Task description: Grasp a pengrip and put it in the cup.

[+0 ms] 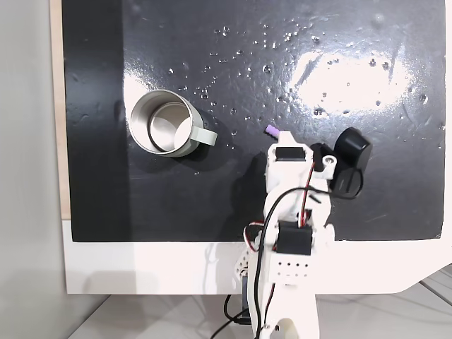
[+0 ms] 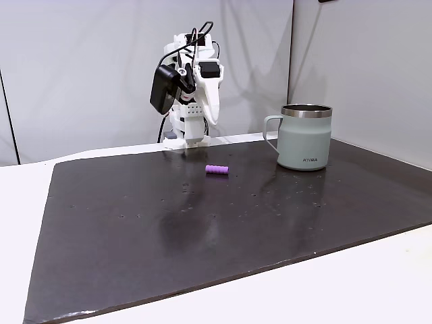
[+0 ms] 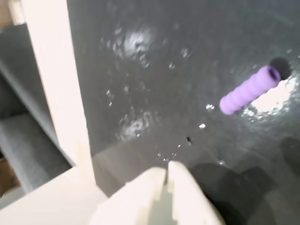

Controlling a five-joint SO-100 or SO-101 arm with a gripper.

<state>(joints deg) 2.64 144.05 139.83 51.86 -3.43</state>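
One small purple pengrip (image 3: 248,91) lies free, probably light, soft and rubbery; pinch across its ribbed middle. Hand (image 3: 167,169) closed, holding nothing.

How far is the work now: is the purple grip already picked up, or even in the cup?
Nothing is finished yet. The purple grip lies on the black mat, apart from the cup, which looks empty from above. In the wrist view the claw is shut, holds nothing, and sits short of the grip. Left to do: open, grasp, carry, drop it in the cup.
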